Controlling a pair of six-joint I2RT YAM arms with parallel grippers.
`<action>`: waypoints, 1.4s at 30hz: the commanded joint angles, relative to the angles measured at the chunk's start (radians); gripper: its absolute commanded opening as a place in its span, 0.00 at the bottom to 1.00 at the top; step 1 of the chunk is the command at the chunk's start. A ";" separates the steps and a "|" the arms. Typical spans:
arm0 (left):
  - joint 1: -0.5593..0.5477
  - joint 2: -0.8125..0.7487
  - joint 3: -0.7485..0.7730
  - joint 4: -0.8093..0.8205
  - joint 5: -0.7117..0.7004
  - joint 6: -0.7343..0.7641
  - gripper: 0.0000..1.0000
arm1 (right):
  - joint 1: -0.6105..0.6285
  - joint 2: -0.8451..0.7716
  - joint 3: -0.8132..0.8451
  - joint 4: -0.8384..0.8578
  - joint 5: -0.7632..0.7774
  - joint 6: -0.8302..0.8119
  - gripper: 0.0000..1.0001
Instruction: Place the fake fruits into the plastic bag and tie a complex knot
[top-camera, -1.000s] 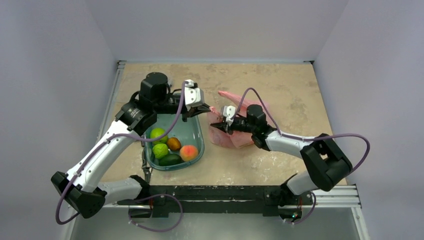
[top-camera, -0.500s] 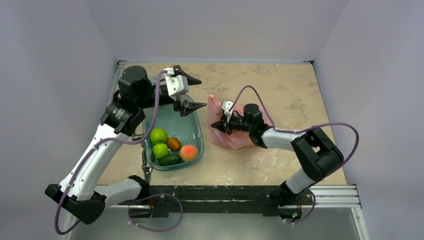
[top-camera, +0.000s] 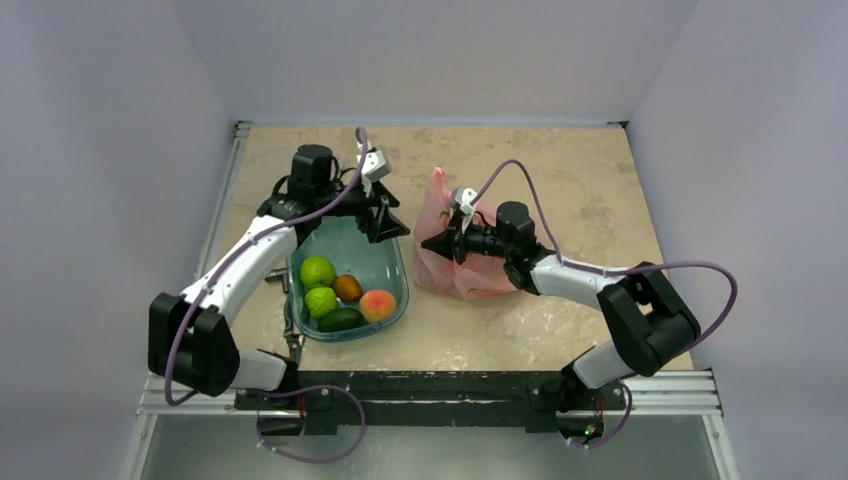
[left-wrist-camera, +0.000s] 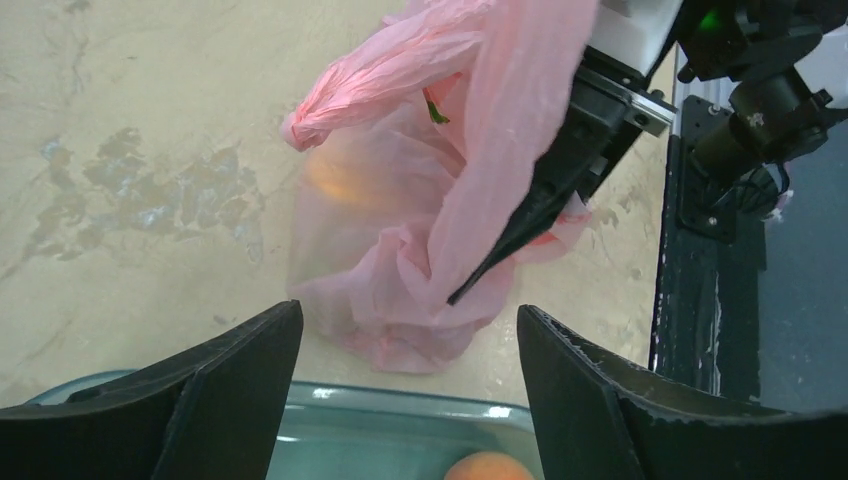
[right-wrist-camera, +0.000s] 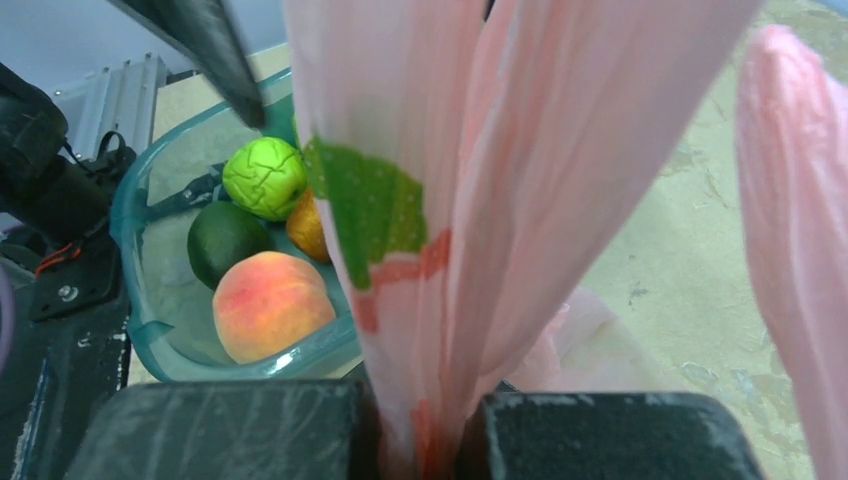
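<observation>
Pink bag (top-camera: 472, 276) is bunching upward, pinched by right gripper (top-camera: 433, 246). Left gripper (top-camera: 388, 226) is gaping over tub (top-camera: 404, 276) holding five fruits (top-camera: 377, 304).

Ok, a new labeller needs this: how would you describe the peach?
On the left half of the table sits a teal tub of fruit. The peach lies at its near right corner, beside the dark avocado. It alone is pink-orange; the others are green or brown.

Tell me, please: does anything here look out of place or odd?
Nothing is spilled or broken. The plastic bag sags crumpled on the table, one handle pinched in the right hand, the other loose and untied. Five fruits lie in the teal tub, beside the open left hand.
</observation>
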 joint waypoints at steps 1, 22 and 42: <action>-0.040 0.067 0.022 0.270 0.079 -0.140 0.77 | 0.000 -0.051 0.011 0.005 -0.036 0.033 0.00; -0.103 0.171 0.048 0.249 0.160 -0.023 0.00 | -0.075 -0.230 0.097 -0.376 -0.036 -0.118 0.73; -0.126 0.163 0.104 0.084 0.135 0.197 0.00 | -0.292 -0.218 0.416 -1.134 -0.003 -0.633 0.99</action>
